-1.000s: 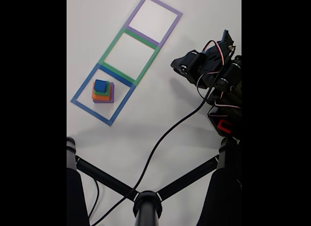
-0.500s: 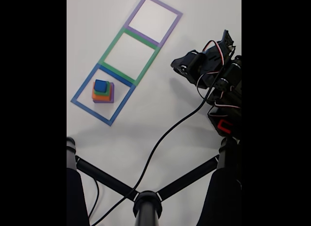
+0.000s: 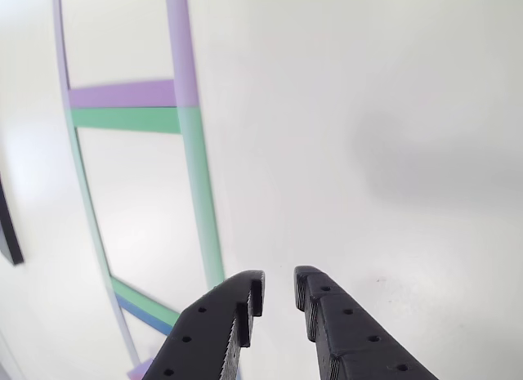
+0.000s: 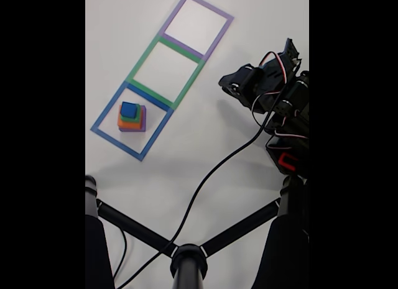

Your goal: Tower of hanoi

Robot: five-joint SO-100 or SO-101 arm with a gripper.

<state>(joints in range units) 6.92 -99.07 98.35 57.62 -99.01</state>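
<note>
Table (image 4: pixel 205 140): white, flat, low friction by the look of it. Three taped squares in a row lie off to the gripper's left in the fixed view: purple square (image 4: pixel 198 23) farthest up, green square (image 4: pixel 166 70) roughly level with the gripper, blue square (image 4: pixel 132 120) below and farthest from it.

Gripper (image 3: pixel 279 283) hangs over bare table, well apart from the stack, holding nothing. Jaws nearly closed, only a narrow slot between the tips. In the fixed view the gripper (image 4: pixel 229 84) sits just right of the green square.

Stack (image 4: pixel 131 117) sits inside the blue square, four square blocks nested largest to smallest: purple block (image 4: pixel 142 122) at the base, orange block (image 4: pixel 127 123) on it, green block (image 4: pixel 133 117) next, blue block (image 4: pixel 129 109) on top.

Handling, my read: small rigid blocks, likely light plastic or foam, not fragile, but loose-stacked, so any side push will shift the ones below. Blue block goes first. Grab it on two opposite flat sides, above the green block's top face, jaws square to the faces. The current gap looks too narrow; open wider before descending. Lift straight up.
</note>
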